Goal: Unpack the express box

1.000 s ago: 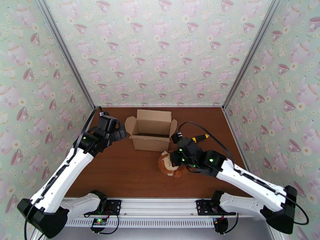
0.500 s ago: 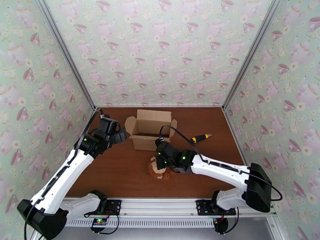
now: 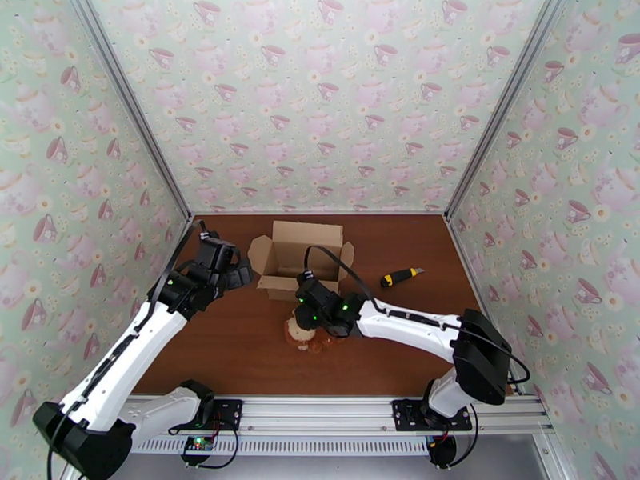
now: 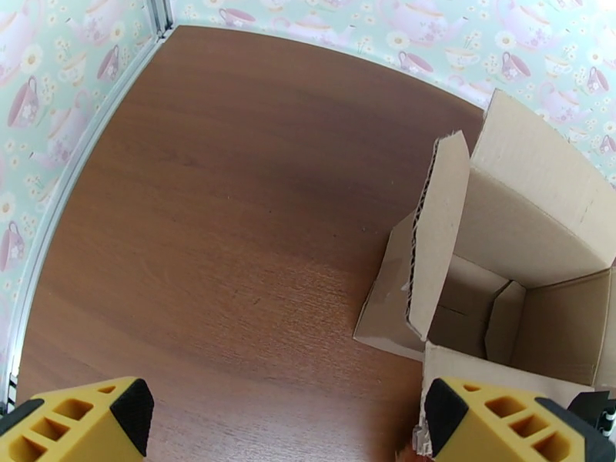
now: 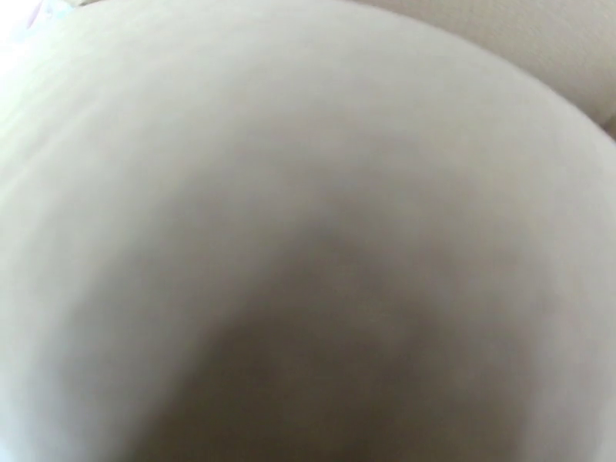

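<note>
Express box [image 3: 308, 234]: open, flaps up, at the back middle of the worktop [image 3: 240, 346].
Plush toy [image 3: 300, 336]: on the worktop just in front of the box, under the tip of the right arm [image 3: 400, 322].
Left fingers [image 4: 85, 425]: spread wide, holding nothing, just beside the box's left flap.
Right fingers: down at the toy, hidden under the black wrist; cannot tell if wide, narrow or holding it.
Knife [image 3: 400, 276]: lying to the right of the box, apart from both arms.
Risk one: dropping or dragging the toy, from a loose pinch on soft fur.
Risk two: bumping the box's front wall and shoving it back, from lifting the right arm so close to it.
Risk three: knocking the left flap or turning the box, from swinging the wide left fingers sideways.
</note>
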